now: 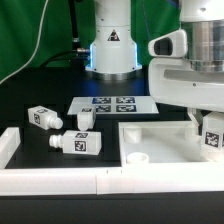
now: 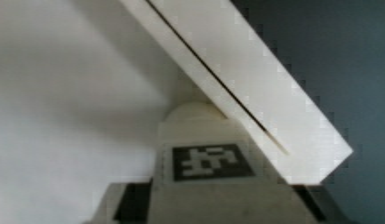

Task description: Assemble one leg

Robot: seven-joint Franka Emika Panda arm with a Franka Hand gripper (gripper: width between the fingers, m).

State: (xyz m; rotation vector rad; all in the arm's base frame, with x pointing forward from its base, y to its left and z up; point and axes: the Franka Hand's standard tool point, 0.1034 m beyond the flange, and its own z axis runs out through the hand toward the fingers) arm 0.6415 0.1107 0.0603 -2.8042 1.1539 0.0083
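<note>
My gripper (image 1: 208, 125) is shut on one white leg (image 1: 212, 137) at the exterior view's right and holds it upright over the near right corner of the big white panel (image 1: 160, 133). In the wrist view the leg (image 2: 208, 135) fills the space between my fingers (image 2: 128, 203), its square tag facing the camera, and my gripper (image 2: 215, 207) closes on its sides. The panel's raised wall (image 2: 242, 75) runs slantwise just beyond the leg. Whether the leg's narrow end touches the panel is hidden. Three more legs (image 1: 40, 118) (image 1: 85, 119) (image 1: 80, 143) lie loose on the black table at the exterior view's left.
The marker board (image 1: 110, 104) lies behind the panel. A round socket (image 1: 138, 157) shows at the panel's near left corner. A long white bar (image 1: 60, 181) runs along the front, with an upright end (image 1: 8, 143) at the far left. The robot base (image 1: 112, 45) stands at the back.
</note>
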